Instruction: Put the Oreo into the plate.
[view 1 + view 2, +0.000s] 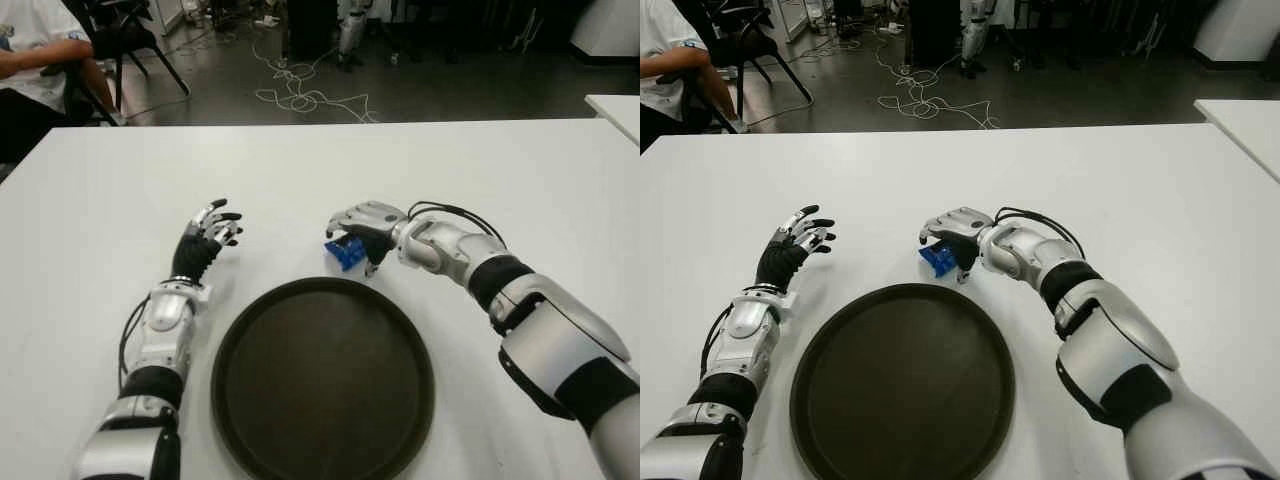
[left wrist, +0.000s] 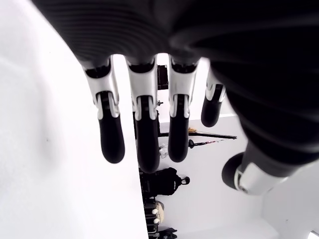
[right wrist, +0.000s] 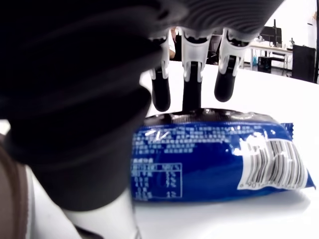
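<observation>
The Oreo [image 1: 347, 251] is a small blue packet lying on the white table [image 1: 500, 180], just beyond the far rim of the round dark plate [image 1: 228, 340]. My right hand [image 1: 362, 240] arches over the packet from the right. In the right wrist view its fingers [image 3: 192, 79] hang fairly straight behind the packet [image 3: 219, 159], the middle one touching its top edge, and the thumb is on the near side. The packet still lies flat on the table. My left hand [image 1: 212, 232] shows to the left of the plate, its fingers [image 2: 144, 144] spread and holding nothing.
A person [image 1: 30, 60] sits on a chair at the far left behind the table. Cables [image 1: 300, 95] lie on the floor beyond the table's far edge. Another white table's corner [image 1: 615, 105] shows at the right.
</observation>
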You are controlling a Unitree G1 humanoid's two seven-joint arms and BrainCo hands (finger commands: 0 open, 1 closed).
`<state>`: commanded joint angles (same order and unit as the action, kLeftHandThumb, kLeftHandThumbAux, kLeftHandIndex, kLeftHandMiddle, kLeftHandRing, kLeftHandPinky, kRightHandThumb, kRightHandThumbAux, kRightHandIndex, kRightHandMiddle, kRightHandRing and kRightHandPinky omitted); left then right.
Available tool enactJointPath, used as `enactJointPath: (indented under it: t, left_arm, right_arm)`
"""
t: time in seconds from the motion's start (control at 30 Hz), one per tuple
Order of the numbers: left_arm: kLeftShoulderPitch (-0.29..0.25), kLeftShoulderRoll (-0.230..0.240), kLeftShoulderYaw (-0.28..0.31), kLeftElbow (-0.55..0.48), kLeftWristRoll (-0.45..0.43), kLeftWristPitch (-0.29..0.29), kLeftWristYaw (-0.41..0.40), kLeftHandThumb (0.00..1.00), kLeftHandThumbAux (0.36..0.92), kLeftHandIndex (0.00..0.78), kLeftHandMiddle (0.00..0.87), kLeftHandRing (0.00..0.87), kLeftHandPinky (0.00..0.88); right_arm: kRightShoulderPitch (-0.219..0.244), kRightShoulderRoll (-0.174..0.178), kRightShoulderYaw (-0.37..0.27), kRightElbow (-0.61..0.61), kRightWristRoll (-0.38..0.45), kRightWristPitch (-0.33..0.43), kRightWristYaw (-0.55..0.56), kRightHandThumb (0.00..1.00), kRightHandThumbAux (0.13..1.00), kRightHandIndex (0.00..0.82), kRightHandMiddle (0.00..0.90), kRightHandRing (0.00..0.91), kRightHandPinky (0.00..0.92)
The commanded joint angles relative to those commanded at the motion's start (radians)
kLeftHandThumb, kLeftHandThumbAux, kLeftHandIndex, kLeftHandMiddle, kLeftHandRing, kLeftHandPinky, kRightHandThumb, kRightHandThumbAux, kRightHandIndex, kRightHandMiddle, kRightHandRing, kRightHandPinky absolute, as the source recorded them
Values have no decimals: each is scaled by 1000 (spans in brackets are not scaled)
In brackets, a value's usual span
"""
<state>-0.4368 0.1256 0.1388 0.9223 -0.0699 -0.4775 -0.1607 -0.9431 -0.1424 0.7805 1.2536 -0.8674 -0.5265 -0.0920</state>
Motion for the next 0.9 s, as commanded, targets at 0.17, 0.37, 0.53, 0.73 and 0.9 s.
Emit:
enactJointPath:
  t: [0.17, 0.37, 0.53, 0.73, 0.9]
  left_arm:
    - [1, 0, 1, -2, -1, 3, 2, 234, 611, 169, 306, 329, 371]
    - [2, -3, 1, -5, -3, 6, 2, 233, 615, 169, 305, 326, 374]
    - [3, -4, 1, -9, -4, 8, 2, 235, 621, 177, 309, 327, 381]
    - [6, -4, -1, -16, 0, 9, 7, 243, 620, 180, 318, 336, 384]
    - [10, -6, 0, -24, -4, 11, 5, 243, 614, 174, 315, 340, 387]
  right_arm:
    - [6, 4, 6, 5, -4, -2, -37, 60, 932, 391, 440, 433, 428]
    - [17, 11, 11, 16, -2, -2, -75, 134, 906, 427, 497, 490, 469]
    - [23, 16, 17, 25, -6, 1, -105, 150, 898, 448, 524, 521, 493]
    - [27, 21, 19, 34, -5, 8, -121, 137, 895, 450, 533, 530, 493]
    - [31, 25, 22, 38, -9, 13, -155, 142, 897, 447, 534, 531, 495]
